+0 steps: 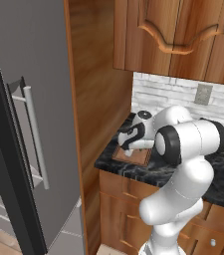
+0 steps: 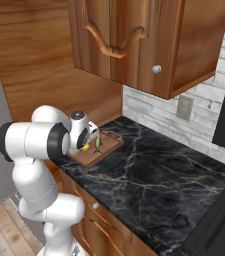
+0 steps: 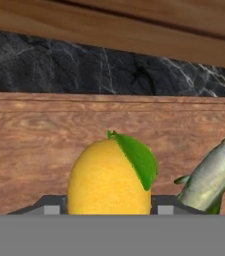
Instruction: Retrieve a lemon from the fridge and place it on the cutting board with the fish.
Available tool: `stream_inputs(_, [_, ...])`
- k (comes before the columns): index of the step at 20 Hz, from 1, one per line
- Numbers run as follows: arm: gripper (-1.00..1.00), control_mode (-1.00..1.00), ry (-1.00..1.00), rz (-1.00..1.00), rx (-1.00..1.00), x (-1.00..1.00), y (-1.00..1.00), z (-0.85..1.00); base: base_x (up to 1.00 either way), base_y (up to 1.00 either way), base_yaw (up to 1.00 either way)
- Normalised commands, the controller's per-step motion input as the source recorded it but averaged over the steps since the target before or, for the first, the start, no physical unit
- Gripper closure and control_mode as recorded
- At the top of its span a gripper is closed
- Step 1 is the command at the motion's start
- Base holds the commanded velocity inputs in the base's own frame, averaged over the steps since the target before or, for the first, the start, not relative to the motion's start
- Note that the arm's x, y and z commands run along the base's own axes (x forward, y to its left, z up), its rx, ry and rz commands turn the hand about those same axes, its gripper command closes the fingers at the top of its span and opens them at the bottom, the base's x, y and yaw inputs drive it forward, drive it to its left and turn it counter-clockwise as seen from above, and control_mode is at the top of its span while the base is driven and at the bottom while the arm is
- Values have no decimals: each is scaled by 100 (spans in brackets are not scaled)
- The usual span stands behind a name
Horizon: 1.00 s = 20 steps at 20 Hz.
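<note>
The lemon (image 3: pixel 109 177) is looking light, firm and smooth-skinned, so I judge it apt to roll or slip; its broad middle is the place to take hold. In the hand view it is sitting low centre, between the two fingertips (image 3: pixel 51 206) of the gripper (image 3: pixel 109 209), which are flanking it closely, though whether they are pressing it I cannot tell. The board (image 3: pixel 44 145) is lying behind it, with the fish (image 3: pixel 209 177) at lower right, just beside the lemon
</note>
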Motion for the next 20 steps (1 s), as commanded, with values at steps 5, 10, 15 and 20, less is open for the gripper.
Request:
stream_inputs(5, [-100, -100, 3, 1, 0, 0, 0, 0, 0, 0, 0])
stream_inputs(10, [-100, -100, 5, 0, -1, 0, 0, 7, 0, 0, 0])
stream_inputs(15, [-100, -100, 5, 0, -8, -3, 0, 51, 0, 0, 0])
stream_inputs(20, [-100, -100, 5, 0, -7, -21, 0, 41, 0, 0, 0])
